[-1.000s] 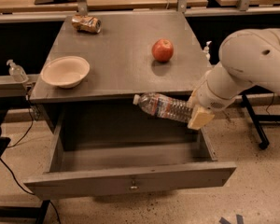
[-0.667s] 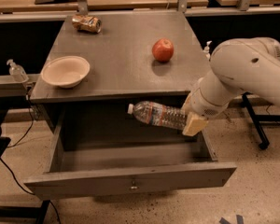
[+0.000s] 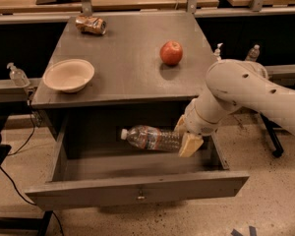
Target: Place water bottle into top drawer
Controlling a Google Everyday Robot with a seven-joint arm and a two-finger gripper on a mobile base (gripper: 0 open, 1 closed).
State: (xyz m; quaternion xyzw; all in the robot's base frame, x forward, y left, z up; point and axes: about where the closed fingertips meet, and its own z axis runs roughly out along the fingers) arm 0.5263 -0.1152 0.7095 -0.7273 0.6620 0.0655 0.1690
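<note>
Pinching the water bottle (image 3: 150, 137) by its base, cap toward nine o'clock, the gripper (image 3: 184, 135) held it level over the open top drawer (image 3: 137, 190), apparently for a flat release.

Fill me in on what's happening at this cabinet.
The robot's arm is putting a water bottle into the open top drawer. The gripper is clamped on the bottle's base end and holds it on its side, cap pointing away from the gripper, low over the inside of the drawer. It has not let go yet. On the cabinet top sit an apple, a bowl and a crushed can, all untouched.
</note>
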